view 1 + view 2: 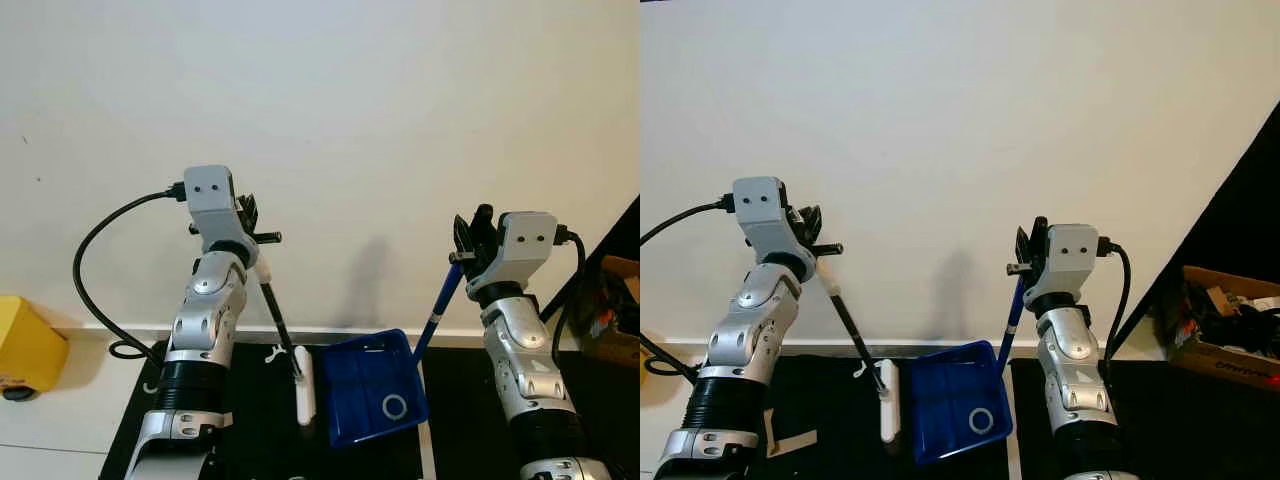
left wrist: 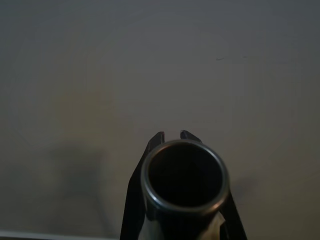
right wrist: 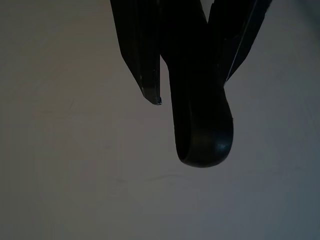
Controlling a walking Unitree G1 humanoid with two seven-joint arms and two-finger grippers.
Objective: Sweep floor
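Left end effector (image 1: 250,222) is up high against the wall, fingers closed round the top of the broom handle (image 1: 277,318). From the left wrist, the handle's open tube end (image 2: 184,176) sits right between the two black fingers (image 2: 156,139), so that's a firm hold. The black handle slants down and to the robot's right, ending at the white broom head (image 1: 305,388), which stands on the dark mat (image 1: 255,440), just beside the dustpan.

Right end effector (image 1: 468,240) is raised too, clamped narrow on the blue dustpan handle (image 1: 434,312). From the right wrist, a dark looped handle end (image 3: 202,135) hangs out past the fingers (image 3: 142,60), pinched between them. The handle runs down to the blue dustpan (image 1: 375,385), which is tilted with its open tray facing the camera, low edge on the mat. A small pale ring (image 1: 395,407) lies in the pan.

The wall (image 1: 340,120) is plain white with a baseboard along the bottom. The floor (image 1: 60,430) to the left of the mat is pale. A yellow object (image 1: 28,350) sits at the robot's far left, cut off by the frame. A cardboard box (image 1: 1225,335) of odds and ends sits at the far right, contents too small to make out. A white scrap (image 1: 275,352) lies on the mat near the broom; what it is, hard to tell.
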